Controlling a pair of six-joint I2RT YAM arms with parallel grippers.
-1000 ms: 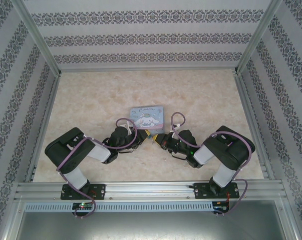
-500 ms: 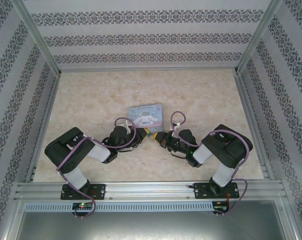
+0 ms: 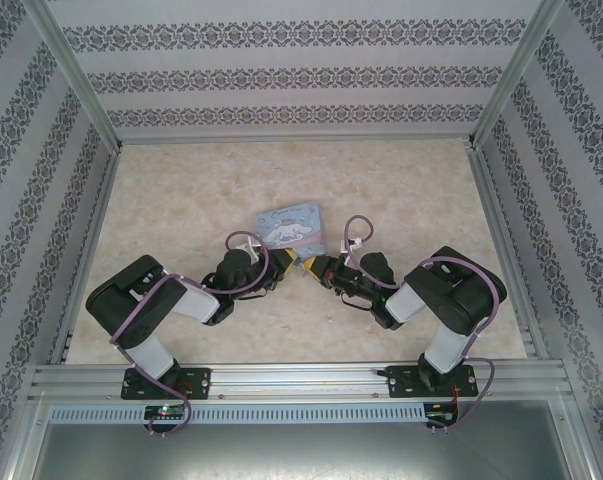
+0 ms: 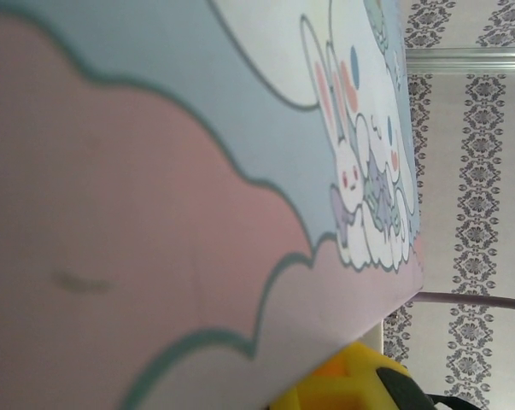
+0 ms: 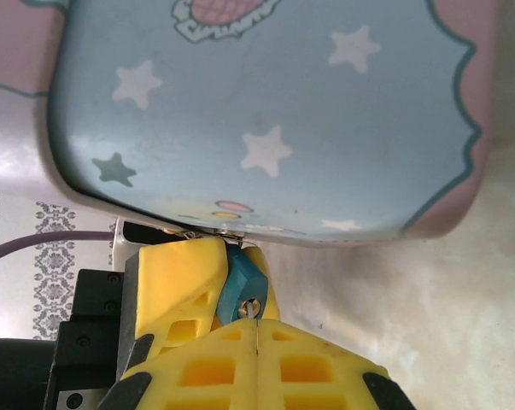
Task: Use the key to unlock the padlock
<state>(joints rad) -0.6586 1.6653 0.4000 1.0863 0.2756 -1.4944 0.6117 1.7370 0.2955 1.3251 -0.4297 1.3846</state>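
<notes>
Right gripper (image 5: 257, 329) now nearer the padlock (image 5: 240, 286)

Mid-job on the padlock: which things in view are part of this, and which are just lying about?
In the job:
padlock, teal-blue, gripped by the left end effector
key, a metallic bit at its keyhole
right end effector, closed on the key

Lying about:
cartoon-printed tin box, right beside the padlock
marbled table

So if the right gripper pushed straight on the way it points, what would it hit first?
The padlock, seemingly right at its tips and held by the left gripper; the tin sits just beyond.
</notes>
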